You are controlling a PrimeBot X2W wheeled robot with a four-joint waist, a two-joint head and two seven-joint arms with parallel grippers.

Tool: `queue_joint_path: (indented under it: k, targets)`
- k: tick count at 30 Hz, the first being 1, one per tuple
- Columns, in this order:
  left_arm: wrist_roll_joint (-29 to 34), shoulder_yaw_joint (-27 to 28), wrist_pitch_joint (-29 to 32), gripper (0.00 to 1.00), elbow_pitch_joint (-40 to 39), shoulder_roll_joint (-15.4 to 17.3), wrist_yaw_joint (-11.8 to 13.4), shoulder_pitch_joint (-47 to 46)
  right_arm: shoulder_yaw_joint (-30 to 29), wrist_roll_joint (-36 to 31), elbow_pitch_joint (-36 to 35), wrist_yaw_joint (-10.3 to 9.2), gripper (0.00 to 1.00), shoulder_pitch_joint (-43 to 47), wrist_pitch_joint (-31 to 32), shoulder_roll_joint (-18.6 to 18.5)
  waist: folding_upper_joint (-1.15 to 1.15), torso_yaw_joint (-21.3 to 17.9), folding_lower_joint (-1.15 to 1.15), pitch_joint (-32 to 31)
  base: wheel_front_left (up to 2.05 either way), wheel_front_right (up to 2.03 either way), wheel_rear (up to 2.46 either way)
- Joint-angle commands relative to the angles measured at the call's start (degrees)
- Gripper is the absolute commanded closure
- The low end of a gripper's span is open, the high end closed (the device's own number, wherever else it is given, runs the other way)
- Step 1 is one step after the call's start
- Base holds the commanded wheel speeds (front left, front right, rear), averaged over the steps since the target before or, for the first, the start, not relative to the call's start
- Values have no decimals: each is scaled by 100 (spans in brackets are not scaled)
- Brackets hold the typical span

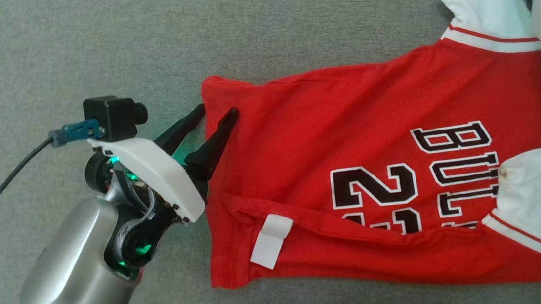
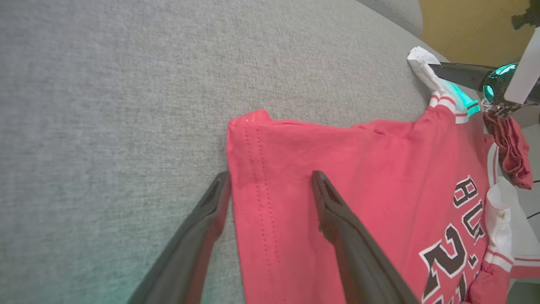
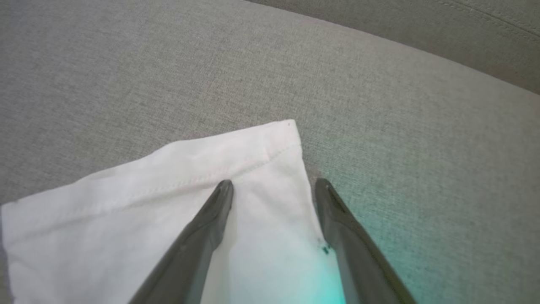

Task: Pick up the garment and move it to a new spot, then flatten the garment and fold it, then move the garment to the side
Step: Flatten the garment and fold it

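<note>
While red jersey lies on grey cushion, L gripper straddles its hem, jaws apart (nothing gripped); R gripper likewise, at white sleeve.

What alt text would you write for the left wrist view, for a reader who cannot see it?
The open left hand straddles the hemmed edge of a red jersey lying on grey upholstery: one finger over the cloth, the other just off it.

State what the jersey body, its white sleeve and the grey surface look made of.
Jersey body: soft matte red knit, likely cotton; it wrinkles, with stitched hem. White sleeve: smooth matte woven-looking cloth, stitched edge. Grey surface: coarse woven upholstery, visible flecked weave.
</note>
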Motion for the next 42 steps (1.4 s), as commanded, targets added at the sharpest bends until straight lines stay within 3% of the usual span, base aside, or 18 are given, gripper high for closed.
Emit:
queue_joint_path:
  k: [1,10,11,12,21,28,35,42]
  targets:
    - [-13,200,17,0,-125,219,8,-64,129,35,-65,39,0,59,91,59,0,-31,1,-1,0,0,0]
    - [69,90,116,3,280,92,-28,-437,392,217,-28,39,0,55,209,157,0,-201,1,14,0,0,0]
    - [73,101,80,90,326,61,-35,-483,441,288,-39,39,99,49,183,186,0,-218,1,11,0,0,0]
    - [86,116,30,100,373,30,-39,-525,435,348,-37,39,100,34,124,213,0,-231,1,4,0,0,0]
    - [147,432,-485,100,677,-15,-31,-782,106,514,53,39,100,-436,-930,308,0,-326,1,-143,0,0,0]
    - [7,869,-829,100,642,79,95,-807,-134,681,-11,39,100,-602,-1120,334,0,-491,1,-317,0,0,0]
    - [-191,1045,-1066,100,9,169,256,19,-58,1044,-1161,39,100,666,-1087,89,0,-809,1,-719,0,0,0]
    - [-403,1266,-1243,100,-1199,432,614,1394,-565,1290,-2890,39,100,2714,-725,87,0,-1136,1,-1061,0,0,0]
